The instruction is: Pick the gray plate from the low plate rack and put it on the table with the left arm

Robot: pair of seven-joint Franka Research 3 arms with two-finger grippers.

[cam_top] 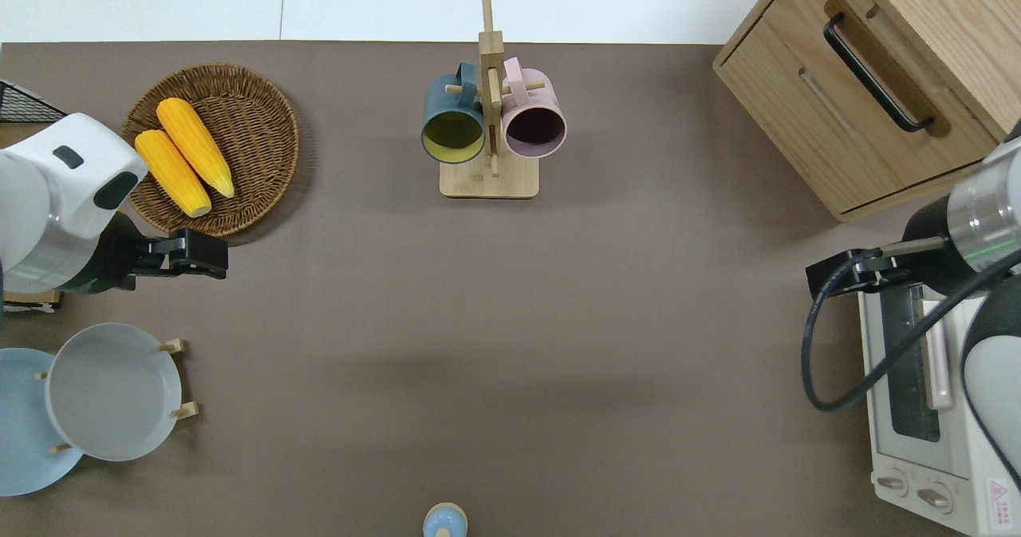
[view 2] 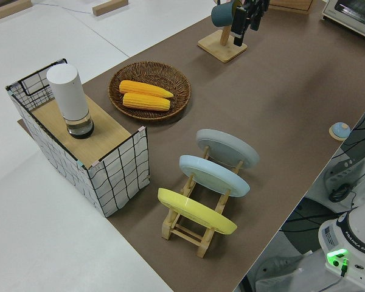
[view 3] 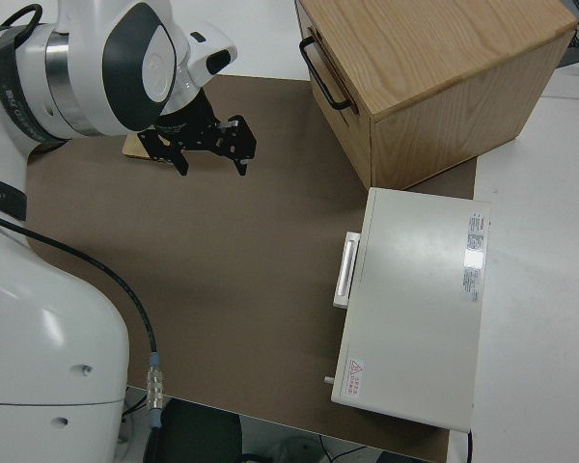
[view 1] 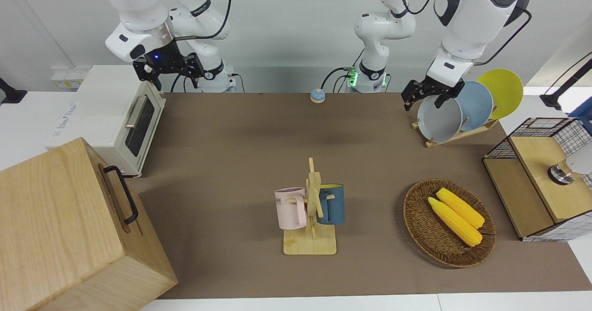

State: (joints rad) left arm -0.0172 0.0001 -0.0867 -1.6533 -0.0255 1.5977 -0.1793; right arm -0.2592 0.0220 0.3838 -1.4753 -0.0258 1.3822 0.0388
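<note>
The gray plate (view 1: 439,119) (cam_top: 112,389) (view 2: 227,148) stands tilted in the low plate rack (view 1: 462,135) (view 2: 188,228), in the slot farthest from the table's end, at the left arm's end of the brown table (view 1: 231,163). My left gripper (view 1: 425,99) (cam_top: 195,254) (view 2: 246,21) hangs open in the air with nothing between its fingers. The overhead view puts it over bare table between the plate and the wicker basket. My right gripper (view 1: 170,76) (view 3: 209,157) is open, and that arm is parked.
A light blue plate (view 1: 478,103) and a yellow plate (view 1: 502,91) share the rack. A wicker basket (view 1: 418,228) with two corn cobs, a mug stand (view 1: 310,244), a wire crate (view 1: 536,177), a toaster oven (view 1: 120,117), a wooden cabinet (view 1: 60,228) and a small bell (view 1: 317,95) stand around.
</note>
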